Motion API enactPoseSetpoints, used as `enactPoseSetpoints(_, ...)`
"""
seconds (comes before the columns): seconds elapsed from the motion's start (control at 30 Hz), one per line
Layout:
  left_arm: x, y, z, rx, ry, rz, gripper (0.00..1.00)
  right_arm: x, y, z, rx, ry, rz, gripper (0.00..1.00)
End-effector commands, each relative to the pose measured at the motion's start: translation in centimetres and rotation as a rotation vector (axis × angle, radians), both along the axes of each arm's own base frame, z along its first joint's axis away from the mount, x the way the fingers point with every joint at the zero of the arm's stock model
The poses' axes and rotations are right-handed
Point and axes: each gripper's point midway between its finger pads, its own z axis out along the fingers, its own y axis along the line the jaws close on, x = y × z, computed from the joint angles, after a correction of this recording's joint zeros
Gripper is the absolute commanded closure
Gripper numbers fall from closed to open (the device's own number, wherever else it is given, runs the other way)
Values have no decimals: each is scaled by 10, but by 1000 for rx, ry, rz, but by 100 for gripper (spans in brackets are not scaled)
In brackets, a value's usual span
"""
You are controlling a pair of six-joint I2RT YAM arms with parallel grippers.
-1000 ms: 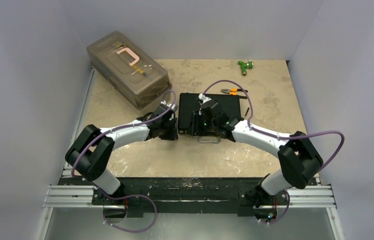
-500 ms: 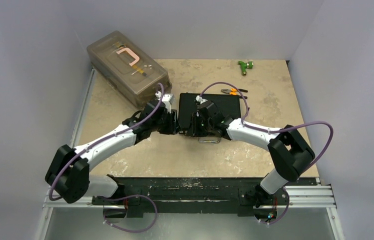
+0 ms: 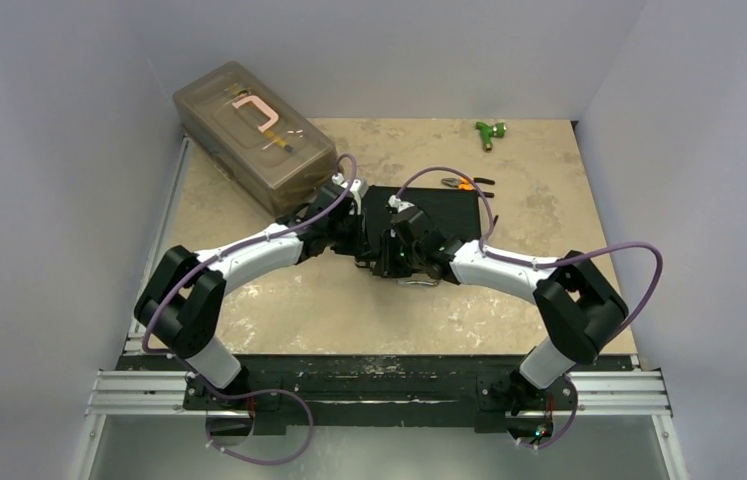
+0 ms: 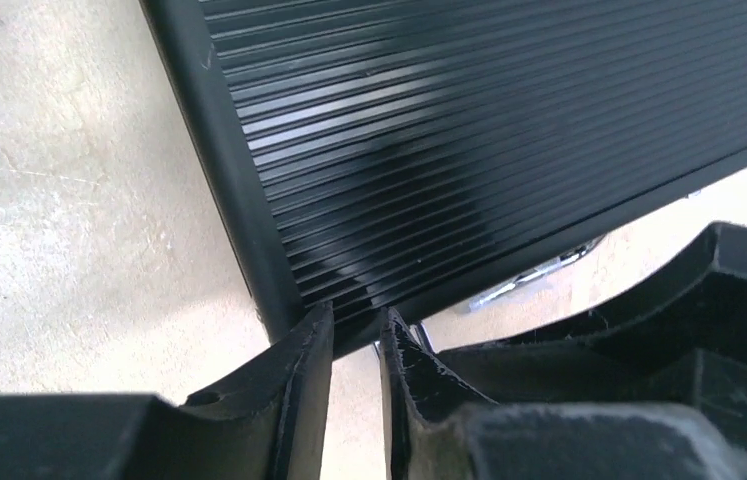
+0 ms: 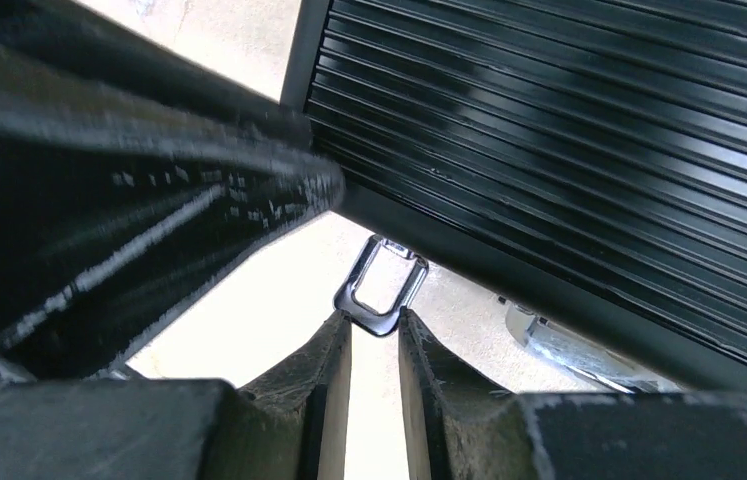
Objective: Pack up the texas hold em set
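On the middle of the table:

- The black briefcase [image 3: 456, 208] lies flat and closed. Its lid is finely ribbed and glossy with a smooth rim, and its silver handle [image 3: 417, 283] sticks out at 6 o'clock.
- My right gripper [image 5: 374, 325] is all but closed, with only a slim gap between the fingers. The tips meet the lower end of a small dark metal latch loop [image 5: 374, 320] on the case's near edge. I cannot tell whether the loop is pinched or only touched.
- My left gripper [image 4: 354, 325] is also nearly shut and holds nothing. Its worn black fingertips [image 4: 317, 340] rest against the case's near corner at about 8 o'clock, just beside the right gripper.
- A bright silver latch [image 4: 539, 275] shows under the rim in the left wrist view.
- The table [image 3: 349, 310] is mottled beige and stone-like.
- Just past the case at 1 o'clock lie orange-handled pliers [image 3: 464, 183]. Farther out on the same bearing is a small green object [image 3: 490, 130].
- At 10 o'clock stands a translucent grey-brown plastic box [image 3: 284, 170] with its lid on. A pink C-shaped piece [image 3: 257, 110] is visible inside it.
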Motion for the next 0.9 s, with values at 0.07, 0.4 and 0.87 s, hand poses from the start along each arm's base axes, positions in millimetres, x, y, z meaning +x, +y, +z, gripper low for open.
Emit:
enactPoseSetpoints(0.07,-1,11,-25,18,-11,42,81,1,6,-11,-34,-103,10,80)
enactPoseSetpoints(0.4,-14,22,-48,34,34,68,82,9,-13,-41,-231,-289,-8,81)
enactPoseSetpoints(0.87,-15,23,-49,41,37,65,81,-10,-6,0,-73,-341,-6,80)
